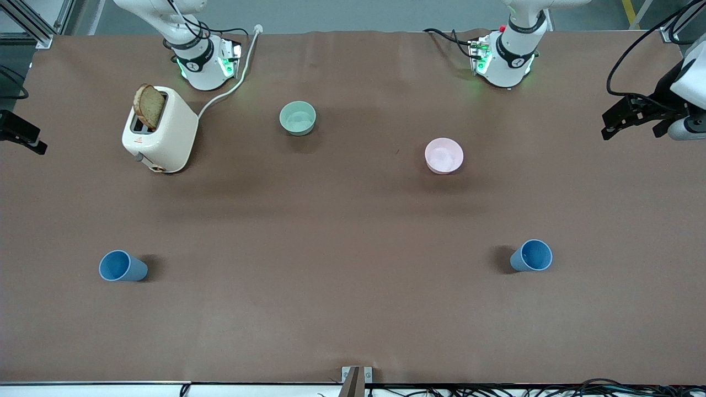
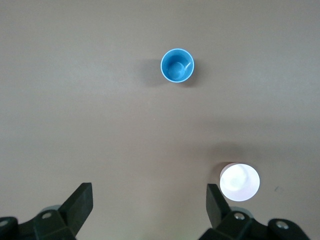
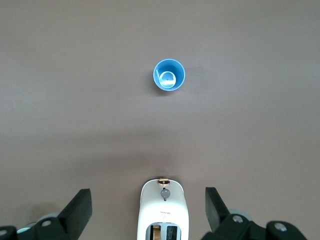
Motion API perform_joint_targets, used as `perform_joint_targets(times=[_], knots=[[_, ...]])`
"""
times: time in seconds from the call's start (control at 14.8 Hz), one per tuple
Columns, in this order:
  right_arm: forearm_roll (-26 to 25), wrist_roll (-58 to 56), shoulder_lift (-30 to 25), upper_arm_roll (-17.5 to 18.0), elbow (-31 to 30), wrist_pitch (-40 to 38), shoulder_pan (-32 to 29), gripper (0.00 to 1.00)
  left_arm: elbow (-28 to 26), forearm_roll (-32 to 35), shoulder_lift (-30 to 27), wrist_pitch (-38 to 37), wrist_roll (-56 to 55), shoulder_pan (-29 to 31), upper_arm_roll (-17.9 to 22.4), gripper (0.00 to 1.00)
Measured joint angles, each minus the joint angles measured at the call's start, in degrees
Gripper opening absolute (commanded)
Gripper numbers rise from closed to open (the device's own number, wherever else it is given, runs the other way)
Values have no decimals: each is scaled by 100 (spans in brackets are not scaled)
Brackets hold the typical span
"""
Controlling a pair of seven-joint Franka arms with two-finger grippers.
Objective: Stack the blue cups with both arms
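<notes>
Two blue cups stand upright on the brown table, near the front camera. One (image 1: 122, 267) is toward the right arm's end and shows in the right wrist view (image 3: 169, 75). The other (image 1: 531, 256) is toward the left arm's end and shows in the left wrist view (image 2: 177, 65). My left gripper (image 1: 631, 129) (image 2: 150, 200) hangs high over the table beside the pink bowl, open and empty. My right gripper (image 1: 25, 135) (image 3: 149, 202) hangs high over the toaster, open and empty. Both are far from the cups.
A white toaster (image 1: 160, 132) (image 3: 162, 212) with a slice of bread stands near the right arm's base, its cord running to the table's edge. A pale green bowl (image 1: 298, 117) and a pink bowl (image 1: 444, 155) (image 2: 240, 182) sit farther from the front camera than the cups.
</notes>
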Motion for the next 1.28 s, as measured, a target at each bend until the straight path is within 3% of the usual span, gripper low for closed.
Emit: perform_joint_targets(times=[0.41,0.95,1.28], knots=[[0,-1,13,-6,-3,0,0,100,425,0,584,-48,111,47,12,100],[0,-17,97,-42,-195,282,-84,99,247,-1,2695,2245,730,460,28,100],[0,-37,772,-53,-438,1114,-345,99,-71,-1,3445,3250,731,454,14,100]])
